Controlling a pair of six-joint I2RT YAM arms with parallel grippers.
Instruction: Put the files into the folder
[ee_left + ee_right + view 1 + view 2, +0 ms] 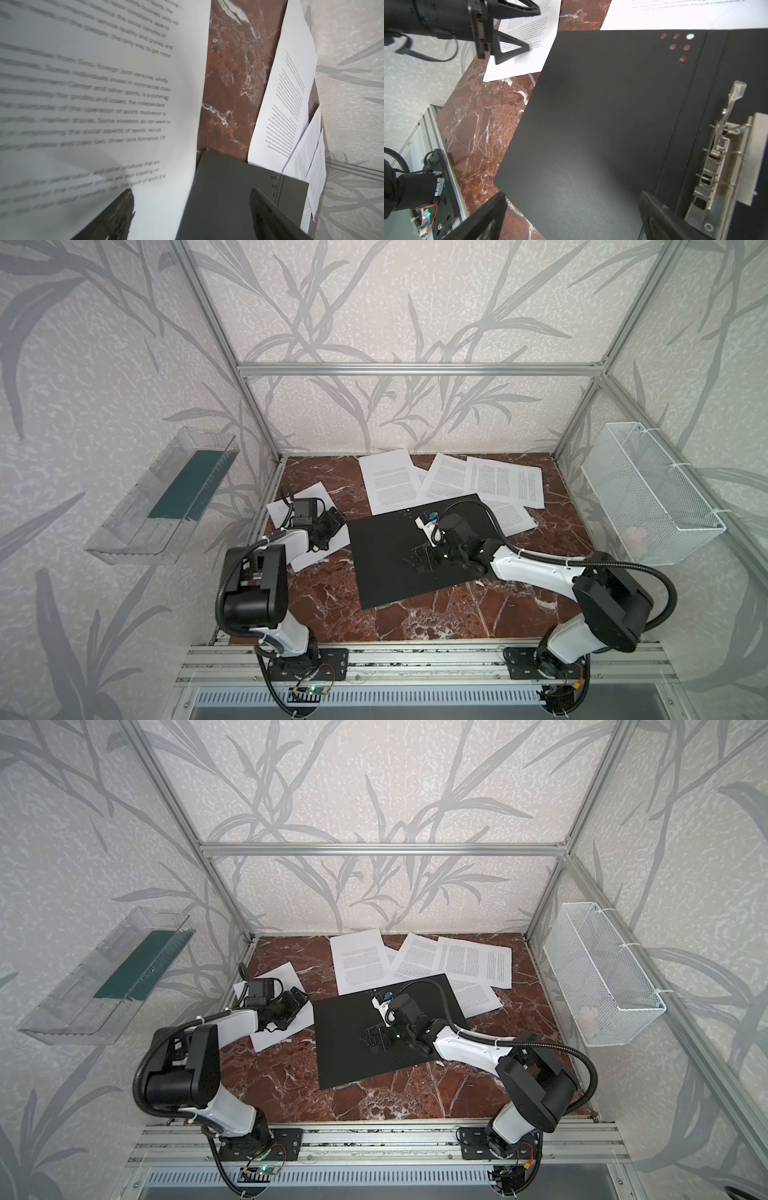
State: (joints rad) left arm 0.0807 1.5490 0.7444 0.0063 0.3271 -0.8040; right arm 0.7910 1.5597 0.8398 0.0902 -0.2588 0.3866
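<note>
Overhead, the right arm [528, 566] hides part of the open folder [382, 568].

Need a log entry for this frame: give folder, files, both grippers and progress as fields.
folder: open, black inside up, mid-table; clip beside the spine
files: left sheet lies beside the folder; back sheets fanned out, some under the folder's far edge
left gripper: open, over the left sheet
right gripper: open, over the folder, holding nothing
progress: no sheet in the folder yet
</note>
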